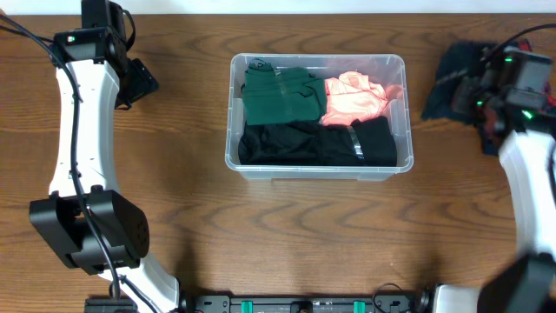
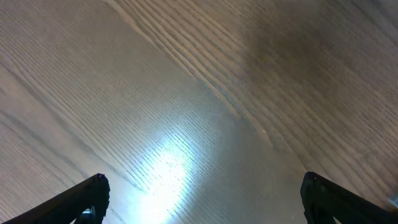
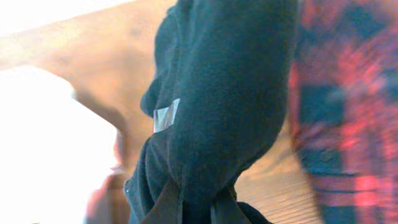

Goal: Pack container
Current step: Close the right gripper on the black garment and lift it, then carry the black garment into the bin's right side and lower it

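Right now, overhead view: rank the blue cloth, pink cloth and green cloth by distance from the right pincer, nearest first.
1. Blue cloth: held in the right pincer, right of the container.
2. Pink cloth: container's far right corner.
3. Green cloth: container's far left corner.

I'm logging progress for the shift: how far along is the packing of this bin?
Done: a green garment, a pink garment and black clothing lie in the container. In hand: the right gripper is shut on a dark blue garment outside it. Still to do: moving that one in, plus a red plaid garment nearby. The left gripper is open over the table.
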